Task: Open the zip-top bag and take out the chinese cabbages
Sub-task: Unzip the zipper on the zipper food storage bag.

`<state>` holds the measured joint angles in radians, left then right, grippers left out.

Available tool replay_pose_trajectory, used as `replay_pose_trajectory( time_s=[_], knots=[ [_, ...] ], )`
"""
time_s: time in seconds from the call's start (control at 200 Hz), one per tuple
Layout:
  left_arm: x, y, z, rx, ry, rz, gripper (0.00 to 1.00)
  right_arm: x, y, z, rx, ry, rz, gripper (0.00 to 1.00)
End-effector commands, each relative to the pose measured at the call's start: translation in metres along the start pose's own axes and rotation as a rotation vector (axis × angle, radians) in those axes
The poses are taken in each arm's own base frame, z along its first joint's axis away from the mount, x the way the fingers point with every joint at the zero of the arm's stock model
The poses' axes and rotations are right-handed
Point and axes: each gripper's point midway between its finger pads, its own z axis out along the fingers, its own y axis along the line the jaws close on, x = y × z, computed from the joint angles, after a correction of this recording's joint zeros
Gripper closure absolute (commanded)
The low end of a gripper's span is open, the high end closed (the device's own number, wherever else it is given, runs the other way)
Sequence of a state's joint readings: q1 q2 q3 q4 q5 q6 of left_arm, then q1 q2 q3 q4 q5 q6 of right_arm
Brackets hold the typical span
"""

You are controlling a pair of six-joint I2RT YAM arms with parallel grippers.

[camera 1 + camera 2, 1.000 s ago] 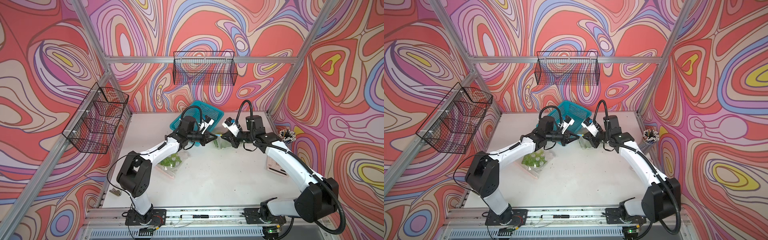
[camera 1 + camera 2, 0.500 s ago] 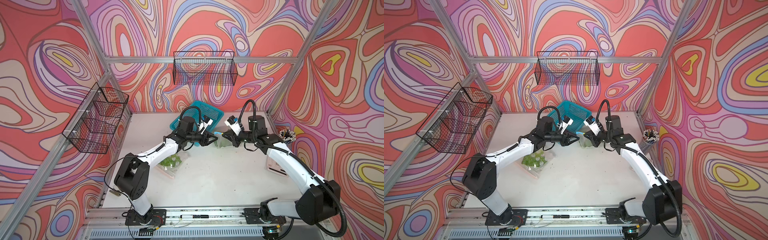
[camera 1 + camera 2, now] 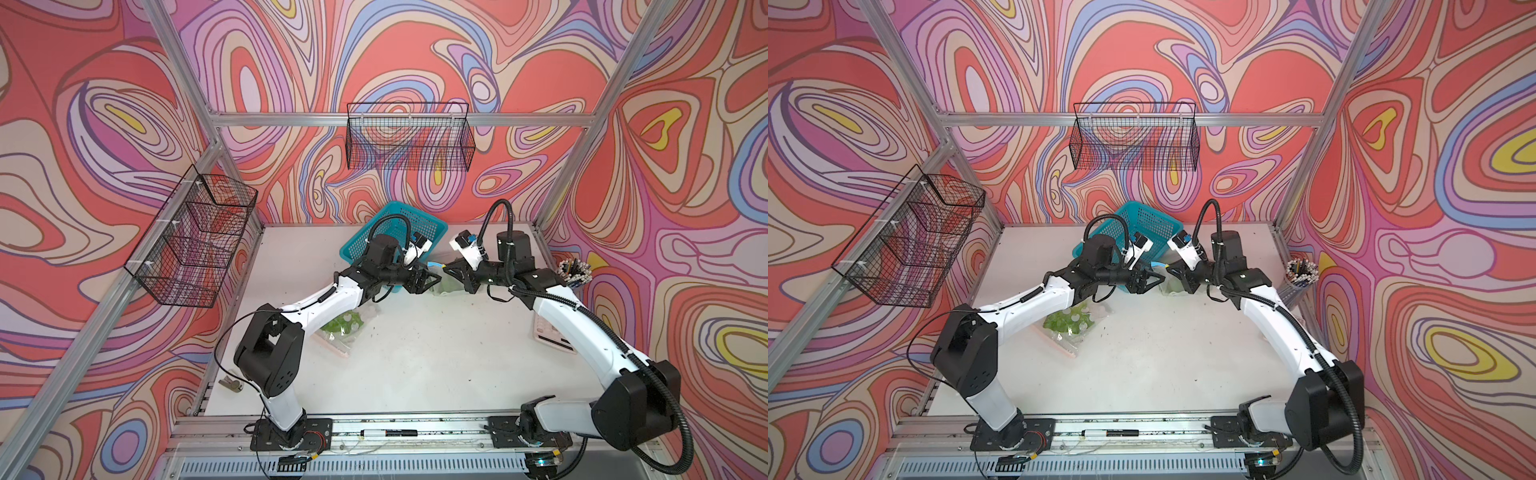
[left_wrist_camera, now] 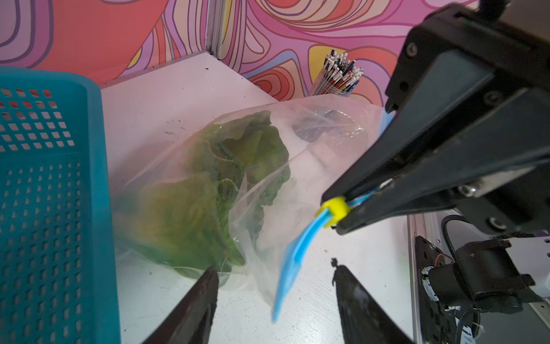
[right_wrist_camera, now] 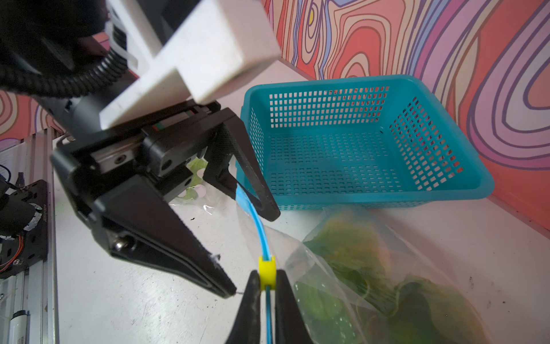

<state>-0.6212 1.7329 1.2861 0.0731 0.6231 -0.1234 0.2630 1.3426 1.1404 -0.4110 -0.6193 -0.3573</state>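
Note:
The clear zip-top bag (image 4: 309, 166) lies by the teal basket, also in both top views (image 3: 446, 287) (image 3: 1173, 287). Inside it are the chinese cabbages (image 4: 208, 190) (image 5: 357, 268), seen as crinkled green leaves. My right gripper (image 5: 266, 277) (image 3: 446, 270) is shut on the bag's yellow slider (image 5: 266, 268) (image 4: 331, 210), holding that end off the table. The blue zip strip (image 4: 293, 253) (image 5: 259, 226) hangs loose between the spread fingers of my left gripper (image 4: 274, 268) (image 5: 250, 254) (image 3: 1156, 279), which is open and grips nothing.
A teal basket (image 3: 395, 232) (image 5: 357, 86) stands empty just behind the bag at the back wall. A second clear bag of pale green pieces (image 3: 345, 326) lies under my left arm. A pen cup (image 3: 575, 270) and a white keypad (image 3: 548, 332) sit at the right edge.
My left gripper was shut by the bag's zip end, has opened, and is now closing around the blue strip. My right gripper stays shut on the slider and has barely moved.

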Motion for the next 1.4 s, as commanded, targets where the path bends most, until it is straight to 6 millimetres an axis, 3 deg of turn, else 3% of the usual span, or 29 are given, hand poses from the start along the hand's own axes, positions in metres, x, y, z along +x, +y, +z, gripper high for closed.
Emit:
replay_pose_trajectory(
  time_s=[0.0,0.145,0.245,0.636,1.107,1.397],
  knots=[
    [-0.011,0.002,0.006,0.0,-0.014,0.042,0.4,-0.009,0.004,-0.005,-0.014,-0.037,-0.034,1.0],
    [-0.011,0.001,0.01,0.001,-0.006,0.055,0.43,-0.009,0.004,-0.004,-0.019,-0.04,-0.036,1.0],
    [-0.013,0.001,0.011,0.002,-0.015,0.057,0.5,-0.01,0.005,-0.004,-0.019,-0.041,-0.039,1.0],
    [-0.01,0.003,0.01,-0.017,-0.022,0.06,1.0,0.0,-0.001,-0.004,0.014,0.013,-0.036,1.0],
    [-0.023,0.019,-0.006,-0.063,-0.128,-0.017,1.0,0.044,-0.022,-0.021,0.185,0.246,-0.046,1.0],
    [-0.026,0.026,-0.015,-0.1,-0.142,-0.046,1.0,0.058,-0.028,-0.042,0.263,0.316,-0.036,1.0]
  ],
)
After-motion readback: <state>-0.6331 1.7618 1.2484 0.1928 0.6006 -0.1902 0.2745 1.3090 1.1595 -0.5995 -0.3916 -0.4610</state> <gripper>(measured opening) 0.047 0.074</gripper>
